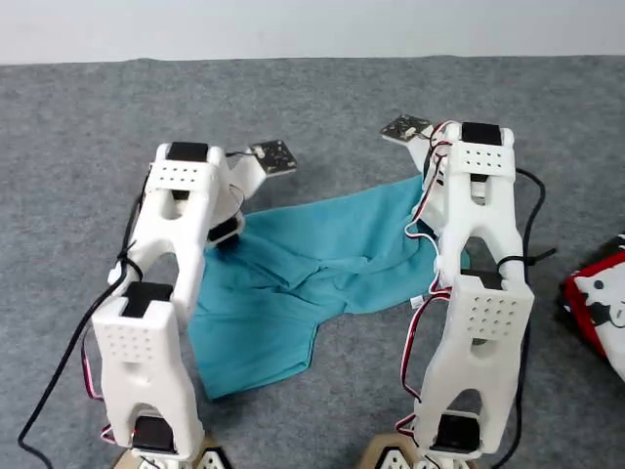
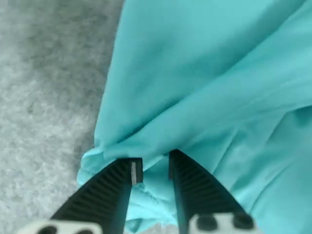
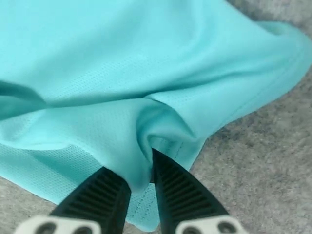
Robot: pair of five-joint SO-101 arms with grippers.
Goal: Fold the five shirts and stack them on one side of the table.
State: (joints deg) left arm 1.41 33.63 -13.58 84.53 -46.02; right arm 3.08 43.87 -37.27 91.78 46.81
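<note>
The teal shirt (image 1: 293, 283) is spread crumpled on the bench (image 1: 322, 98), its edge pinched in the right claw, the left claw (image 2: 152, 168) still part open around the cloth — both are best raised level, cloth kept taut.

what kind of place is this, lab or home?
Probably a robotics test bench: two white plastic arms side by side on a grey felt-covered table, a teal fabric shirt between them, plain white wall behind.

The left arm (image 1: 156, 322) and right arm (image 1: 483, 293) are white angular shells with dotted perforated panels, black motor blocks (image 1: 146, 296) at the joints, and red, white and black cables (image 1: 422, 210) looping alongside. Their fingers (image 2: 109, 192) are black and ribbed, set on white bases with dark screw holes.
</note>
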